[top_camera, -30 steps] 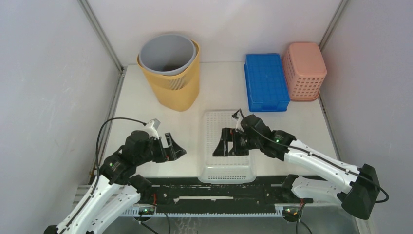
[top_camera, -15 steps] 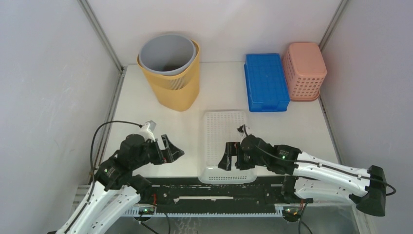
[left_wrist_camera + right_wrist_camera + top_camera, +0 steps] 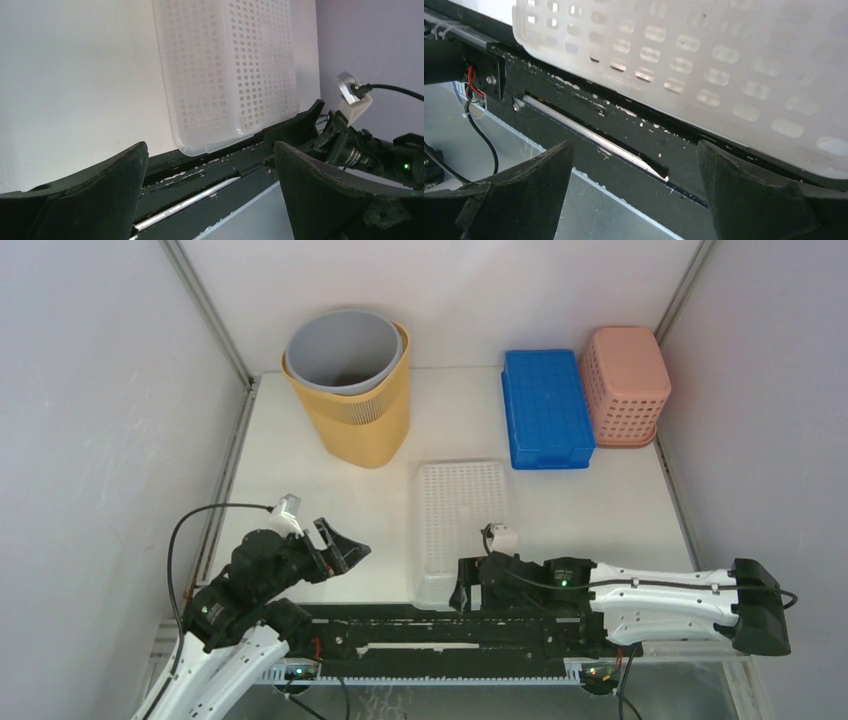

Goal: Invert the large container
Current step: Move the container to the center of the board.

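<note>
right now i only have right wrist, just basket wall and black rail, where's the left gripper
Observer: The left gripper is open and empty, to the left of the white basket and clear of it.
Operator: where's my gripper on the basket
Observer: In the top view the right gripper sits low at the basket's near end, by the rail, jaws open. I cannot tell if it touches.
Operator: anything behind the basket
Observer: A yellow bin stands upright at the far left of the table, mouth up.
</note>
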Robot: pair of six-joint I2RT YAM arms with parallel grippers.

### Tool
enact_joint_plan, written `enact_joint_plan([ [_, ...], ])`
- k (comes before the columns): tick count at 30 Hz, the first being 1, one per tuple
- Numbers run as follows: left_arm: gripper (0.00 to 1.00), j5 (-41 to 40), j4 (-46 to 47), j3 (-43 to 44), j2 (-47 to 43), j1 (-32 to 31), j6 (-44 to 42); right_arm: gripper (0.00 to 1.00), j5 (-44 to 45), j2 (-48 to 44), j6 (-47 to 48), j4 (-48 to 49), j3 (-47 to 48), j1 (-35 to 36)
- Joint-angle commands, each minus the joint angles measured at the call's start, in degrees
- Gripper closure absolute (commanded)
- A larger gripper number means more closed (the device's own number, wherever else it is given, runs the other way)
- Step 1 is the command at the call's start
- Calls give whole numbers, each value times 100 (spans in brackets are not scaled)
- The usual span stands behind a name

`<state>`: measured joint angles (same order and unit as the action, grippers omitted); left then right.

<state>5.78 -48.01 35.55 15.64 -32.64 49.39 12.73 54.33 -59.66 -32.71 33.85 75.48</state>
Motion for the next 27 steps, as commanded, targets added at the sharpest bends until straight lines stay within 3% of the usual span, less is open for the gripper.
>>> enact_joint_plan([
  [1,0,-114,42,-44,85,4,150,0,495,131,-480,162,-3,409],
  [8,0,-116,192,-7,323,4,0,0,390,835,-410,1136,-163,336],
  [15,0,31,561,99,847,4,-223,0,-507,2063,-36,2061,208,-586],
  [27,0,133,802,51,1145,4,-430,0,-1081,3419,673,2118,1739,-865],
])
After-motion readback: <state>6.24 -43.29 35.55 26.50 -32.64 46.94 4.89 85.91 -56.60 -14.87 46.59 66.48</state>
